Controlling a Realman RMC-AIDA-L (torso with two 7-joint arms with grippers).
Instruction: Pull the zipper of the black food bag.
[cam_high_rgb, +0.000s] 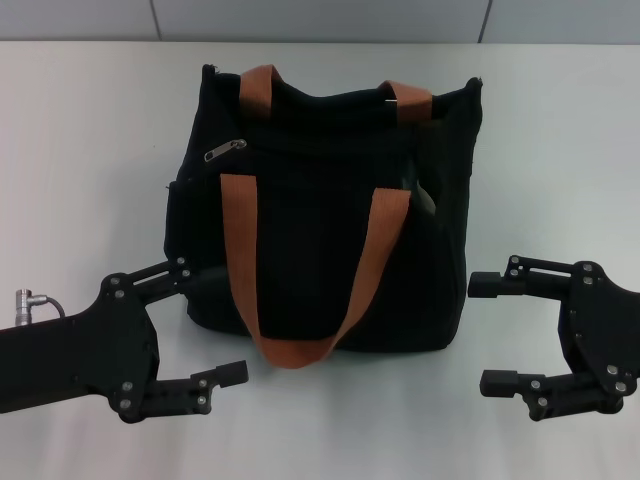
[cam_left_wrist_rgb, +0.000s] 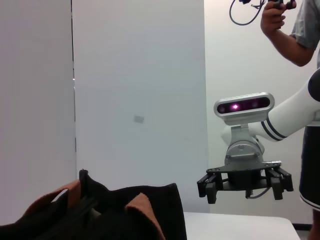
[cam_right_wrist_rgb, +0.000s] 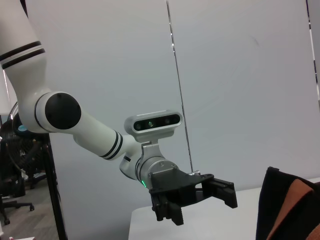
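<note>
The black food bag (cam_high_rgb: 320, 210) stands upright at the middle of the white table, with two rust-orange handles. Its silver zipper pull (cam_high_rgb: 224, 150) sits at the left end of the zip line on the upper front. My left gripper (cam_high_rgb: 205, 325) is open, low at the bag's front left corner, one finger close to the bag's side. My right gripper (cam_high_rgb: 492, 333) is open, just right of the bag, apart from it. The left wrist view shows the bag's top (cam_left_wrist_rgb: 125, 210) and the right gripper (cam_left_wrist_rgb: 245, 182). The right wrist view shows the left gripper (cam_right_wrist_rgb: 200, 200) and the bag's edge (cam_right_wrist_rgb: 287, 205).
The white table (cam_high_rgb: 90, 150) stretches around the bag on both sides and in front. A grey wall runs behind it. A person (cam_left_wrist_rgb: 295, 30) stands behind the right arm in the left wrist view.
</note>
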